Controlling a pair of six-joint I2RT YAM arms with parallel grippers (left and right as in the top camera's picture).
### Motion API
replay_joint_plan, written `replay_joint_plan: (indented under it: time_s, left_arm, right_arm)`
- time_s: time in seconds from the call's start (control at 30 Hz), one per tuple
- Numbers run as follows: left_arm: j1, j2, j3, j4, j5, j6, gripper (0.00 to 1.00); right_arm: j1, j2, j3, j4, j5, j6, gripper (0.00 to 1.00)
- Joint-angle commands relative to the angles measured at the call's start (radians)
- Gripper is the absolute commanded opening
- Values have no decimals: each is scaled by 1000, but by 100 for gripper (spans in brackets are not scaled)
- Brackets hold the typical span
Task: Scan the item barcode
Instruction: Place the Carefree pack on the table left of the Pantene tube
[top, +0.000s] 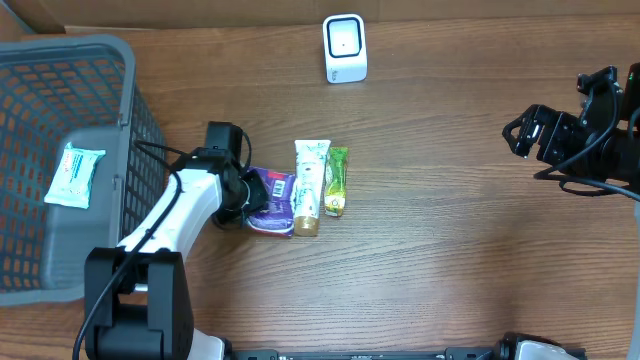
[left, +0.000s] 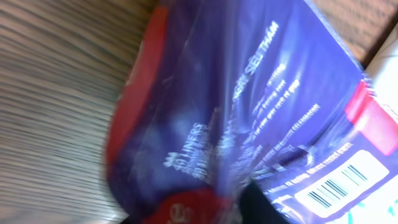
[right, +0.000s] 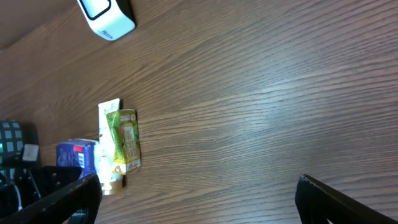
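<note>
Purple pouch (left: 249, 112) fills the left wrist view, glossy and creased, with a red band along its edge, white print and a white barcode label at the lower right. The print is blurred; "LINERS" can be made out, and the rest is too smeared to read. Seen from overhead, this pouch (top: 270, 200) lies on the wooden bench (top: 450, 200) near the middle, its left edge right at the left hand (top: 240, 195). Whether that hand is pinching the pouch or has let go cannot be told: its fingers are hidden in the overhead view and out of the wrist view.

Just right of the pouch lies a white tube (top: 308, 185) with a gold cap, touching it, and beside that a small green sachet (top: 336, 180). Their lettering is too small to read. A white barcode scanner (top: 345, 48) stands at the far edge of the bench, well apart from the pouch.

The overhead view shows the grey mesh basket (top: 100, 60) at the far left, with a pale green packet (top: 75, 175) inside it. The right hand (right: 199, 193) is spread wide, its dark fingers (right: 336, 199) framing the right wrist view, which shows the scanner (right: 106, 15), tube (right: 107, 146), sachet (right: 124, 140) and pouch (right: 78, 155) from the other side.
</note>
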Motion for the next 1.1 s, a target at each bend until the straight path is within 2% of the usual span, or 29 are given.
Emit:
replay_joint_plan:
  time_s: [0.0, 0.07, 0.17, 0.33, 0.4, 0.47, 0.5, 0.57, 0.67, 0.7, 0.87, 0.93, 1.07]
  left_arm:
    - [-46, 40, -7, -5, 96, 23, 49]
    - [-46, 39, 9, -26, 98, 26, 54]
    - [-45, 37, 96, -126, 96, 68, 55]
    - [-45, 14, 401, -396, -3, 169, 58]
    - [-45, 11, 553, -510, -60, 202, 66]
    - [-39, 11, 744, -635, -126, 229, 82]
    - [-26, 11, 884, -714, -179, 228, 96]
    - [19, 11, 1083, -807, -248, 227, 100]
    - [102, 11, 1233, -863, -303, 227, 99]
    - [173, 11, 1281, -879, -322, 227, 100]
    - [476, 24, 1248, -856, -324, 242, 100]
    - [589, 42, 1184, -788, -324, 273, 98]
    - [652, 69, 1086, -674, -328, 329, 92]
  right_arm:
    - [6, -5, 20, 5, 2, -2, 100]
    - [6, -5, 20, 6, 2, -2, 100]
    - [6, -5, 20, 5, 2, -2, 100]
    - [6, -5, 20, 6, 2, -1, 100]
    - [6, -5, 20, 6, 2, -1, 100]
    - [6, -5, 20, 5, 2, -2, 100]
    - [6, -5, 20, 5, 2, -2, 100]
    - [6, -5, 20, 5, 2, -2, 100]
    - [6, -5, 20, 5, 2, -2, 100]
    - [6, -5, 20, 5, 2, -2, 100]
    - [6, -5, 20, 5, 2, -2, 100]
    - [6, -5, 20, 4, 2, -2, 100]
    - [6, -5, 20, 7, 2, -2, 100]
